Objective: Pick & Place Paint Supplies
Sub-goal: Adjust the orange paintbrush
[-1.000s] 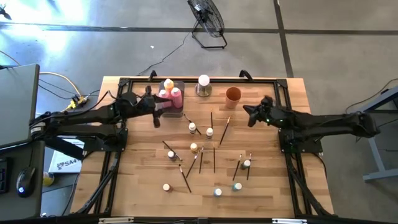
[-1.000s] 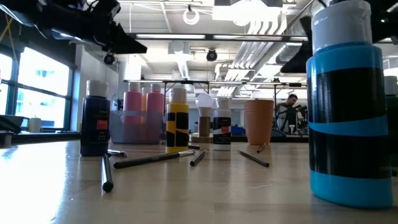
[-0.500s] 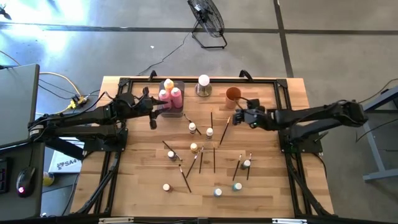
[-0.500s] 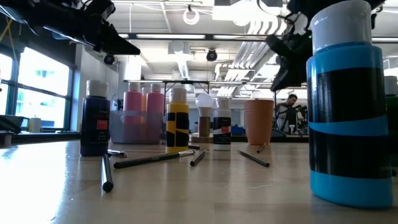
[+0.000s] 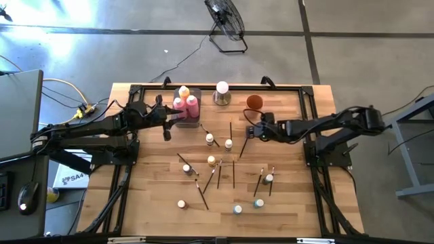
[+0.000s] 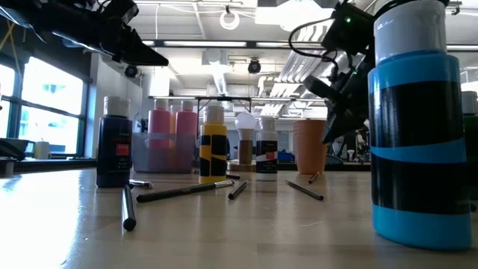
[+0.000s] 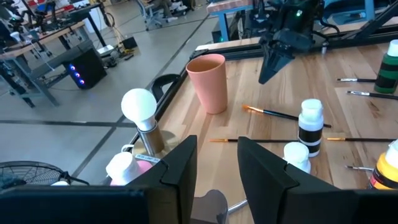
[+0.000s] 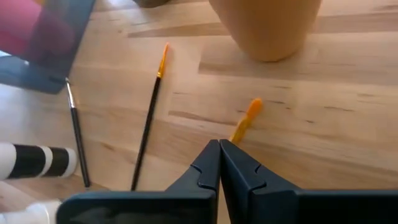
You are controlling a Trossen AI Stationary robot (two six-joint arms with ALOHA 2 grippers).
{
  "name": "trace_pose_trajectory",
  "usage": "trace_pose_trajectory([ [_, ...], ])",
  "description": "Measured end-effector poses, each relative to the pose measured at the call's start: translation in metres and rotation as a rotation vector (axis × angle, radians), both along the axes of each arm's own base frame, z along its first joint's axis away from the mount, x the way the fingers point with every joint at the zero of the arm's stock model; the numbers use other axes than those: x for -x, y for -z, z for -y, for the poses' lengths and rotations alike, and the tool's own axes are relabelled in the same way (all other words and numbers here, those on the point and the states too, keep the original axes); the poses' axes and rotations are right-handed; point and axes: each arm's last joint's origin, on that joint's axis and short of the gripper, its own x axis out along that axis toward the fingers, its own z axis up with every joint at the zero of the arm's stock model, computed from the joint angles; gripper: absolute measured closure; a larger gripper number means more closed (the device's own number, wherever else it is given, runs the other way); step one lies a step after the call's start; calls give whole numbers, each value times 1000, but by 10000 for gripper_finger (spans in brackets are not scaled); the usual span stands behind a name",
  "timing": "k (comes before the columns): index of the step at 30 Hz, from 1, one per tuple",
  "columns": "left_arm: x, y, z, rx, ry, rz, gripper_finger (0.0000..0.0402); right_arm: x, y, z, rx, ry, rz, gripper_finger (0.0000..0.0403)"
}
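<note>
Right tool point(image 5: 248, 133), its fingers pressed together and holding nothing, hung just above the orange tip of a paintbrush point(image 8: 244, 121) lying on the bench point(image 5: 291, 203) in front of the orange cup point(image 5: 254, 102). In the right wrist view 2 more brushes point(image 8: 148, 118) lay nearby on the wood, between that one and the grey tray point(image 5: 192, 123). Other brushes and small white-capped bottles point(image 5: 228, 144) were scattered across the middle of the bench. Pink bottles point(image 5: 192, 106) stood in the tray at the back, beside the white ball on its metal base point(image 5: 222, 92). Left tool point(image 5: 167, 131) waited just beside the tray, its fingers point(image 7: 179, 169) parted narrowly with nothing between them.
</note>
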Motion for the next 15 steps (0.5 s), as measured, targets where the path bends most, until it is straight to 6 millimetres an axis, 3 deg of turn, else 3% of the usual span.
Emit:
trace_pose_trajectory([
  [15, 0, 2, 0, 6, 0, -20, 291, -15, -5, 9, 116, -184, 46, 396],
])
